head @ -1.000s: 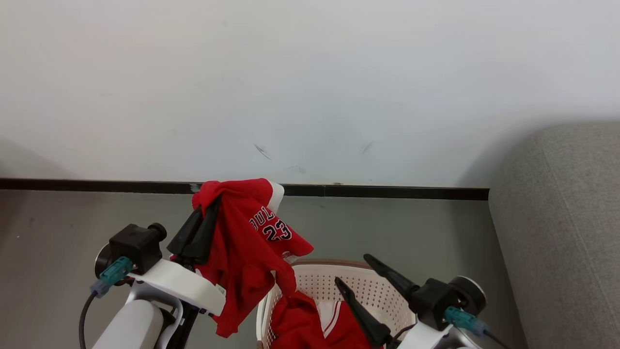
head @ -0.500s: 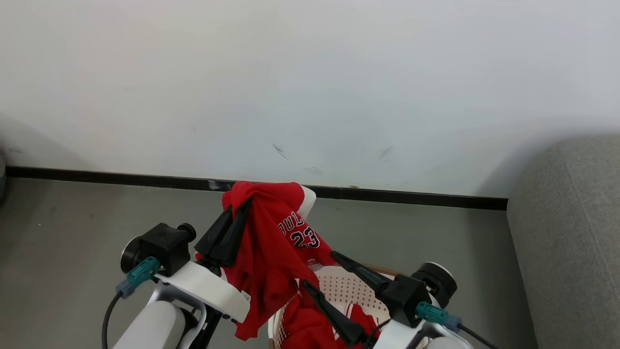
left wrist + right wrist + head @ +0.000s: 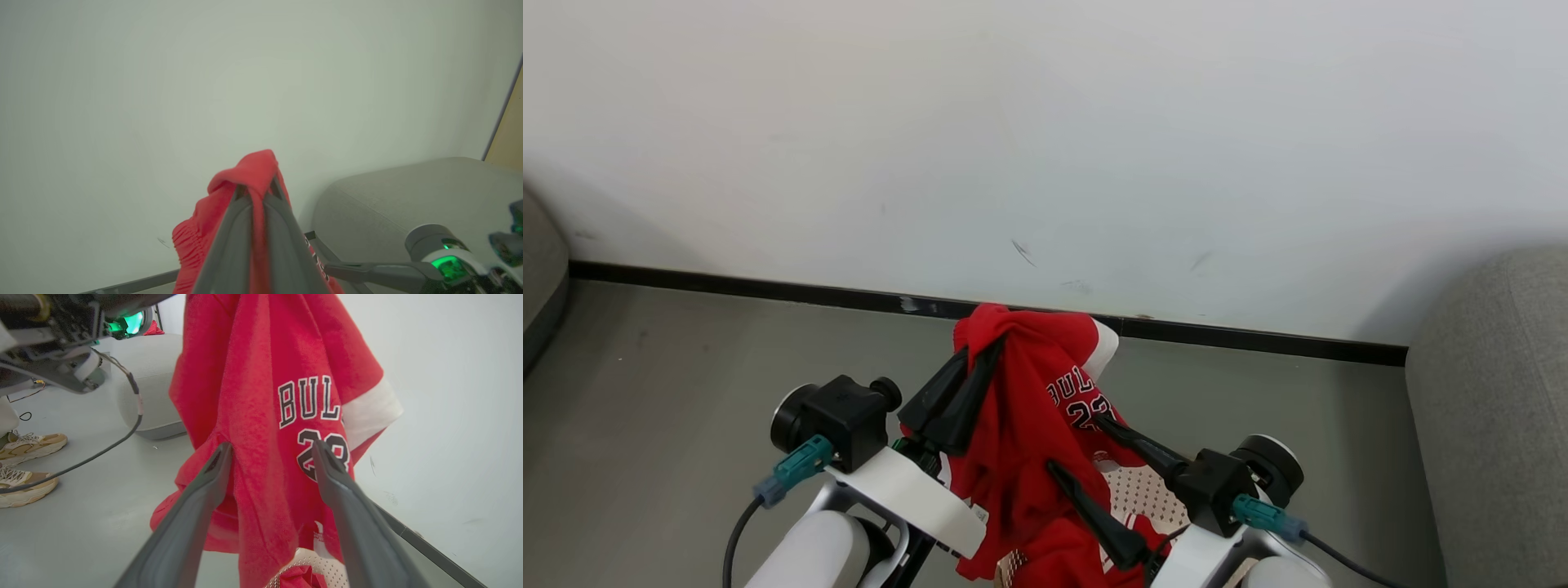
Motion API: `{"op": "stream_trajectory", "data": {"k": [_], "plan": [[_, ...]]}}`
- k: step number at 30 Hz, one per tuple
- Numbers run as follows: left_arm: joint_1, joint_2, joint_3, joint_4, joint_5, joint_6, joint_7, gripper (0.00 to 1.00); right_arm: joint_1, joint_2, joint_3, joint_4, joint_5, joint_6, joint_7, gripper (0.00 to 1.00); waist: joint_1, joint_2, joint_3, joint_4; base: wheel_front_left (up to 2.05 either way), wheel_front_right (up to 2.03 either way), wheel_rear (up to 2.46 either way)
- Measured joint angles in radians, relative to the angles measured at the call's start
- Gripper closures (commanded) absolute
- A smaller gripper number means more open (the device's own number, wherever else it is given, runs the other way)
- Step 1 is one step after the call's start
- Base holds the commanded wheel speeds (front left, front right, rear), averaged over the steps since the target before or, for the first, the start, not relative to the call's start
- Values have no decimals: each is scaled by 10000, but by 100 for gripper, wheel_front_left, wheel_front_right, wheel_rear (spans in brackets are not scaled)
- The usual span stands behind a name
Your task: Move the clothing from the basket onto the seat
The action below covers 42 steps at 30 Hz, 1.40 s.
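Red, lettered "BULLS 23" in black, the jersey (image 3: pixel 1021 425) hangs clear above the basket (image 3: pixel 1147 500). Its top is bunched in my left gripper (image 3: pixel 984 347), whose jaws are pinched tight on the fold. More red clothing (image 3: pixel 300 578) lies down in the basket.

A second ago my right gripper (image 3: pixel 1072 442) stood over the basket, apart from the cloth. Now its fingers (image 3: pixel 204 486) straddle the jersey's hanging lower part, spread wide and holding nothing.

The head camera has swung too. The wall (image 3: pixel 1045 122) and skirting (image 3: pixel 768 287) have slid across the view, the seat (image 3: pixel 1494 408) sits nearer the right edge, and a grey upholstered edge (image 3: pixel 539 269) has come in at far left. I take that as my body turning.

I judge the lift done and my right gripper moving in to grasp the jersey.

My left forearm rises from the lower left, with its fingers angled up toward the wall. My right forearm comes from the lower right, with its fingers pointing up and leftward.
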Motion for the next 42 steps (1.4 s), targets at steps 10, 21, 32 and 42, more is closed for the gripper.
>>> {"op": "stream_trajectory", "data": {"k": [10, 21, 32, 42], "plan": [[2, -236, -441, -761, -8, -98, 336, 93, -142, -2, -77, 102, 2, 0, 0, 0, 0, 0, 52, 189, 0, 0, 0], [237, -295, -625, -1068, -25, -111, 546, 95, -351, 4, 138, 192, 142, 0, 0, 100, 0, 0, 73, 289, 0, 0, 0], [350, -224, -447, -1152, -98, 54, 627, 58, -349, 4, 96, 138, 508, 0, 0, 100, 0, 0, 77, 225, 0, 0, 0], [617, 38, -303, -1143, -96, 144, 700, 0, -352, 10, -903, -303, 502, -2, 0, 100, 0, 0, 82, 43, 0, 0, 0]]}}
